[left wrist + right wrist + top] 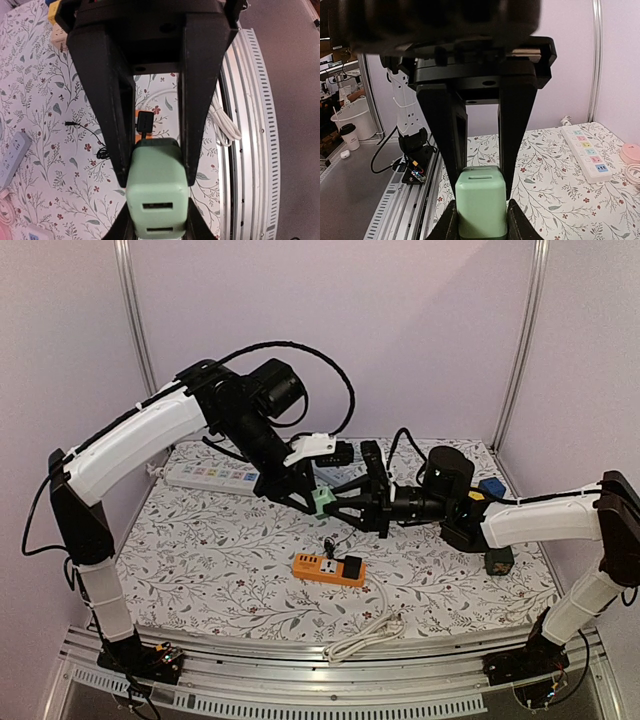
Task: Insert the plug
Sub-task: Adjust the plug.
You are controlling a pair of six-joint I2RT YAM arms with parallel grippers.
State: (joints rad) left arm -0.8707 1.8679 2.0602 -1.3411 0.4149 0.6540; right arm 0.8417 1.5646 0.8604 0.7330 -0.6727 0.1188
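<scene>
A pale green plug block [320, 502] hangs in the air above the table's middle, with both grippers on it from opposite sides. My left gripper [309, 498] comes from the upper left and my right gripper [336, 506] from the right. In the left wrist view the block [157, 185] sits between my left gripper's [156, 170] fingers and shows two slots. In the right wrist view the block [481, 202] sits between my right gripper's [481, 190] fingers. Below lies an orange power strip [328, 568] with a black plug in it.
A white power strip [210, 475] lies at the back left, also in the right wrist view [585, 152]. A white coiled cable [365, 635] lies at the front edge. A thin black cable [328, 543] lies by the orange strip. Small blue and yellow items [488, 488] stand at the right.
</scene>
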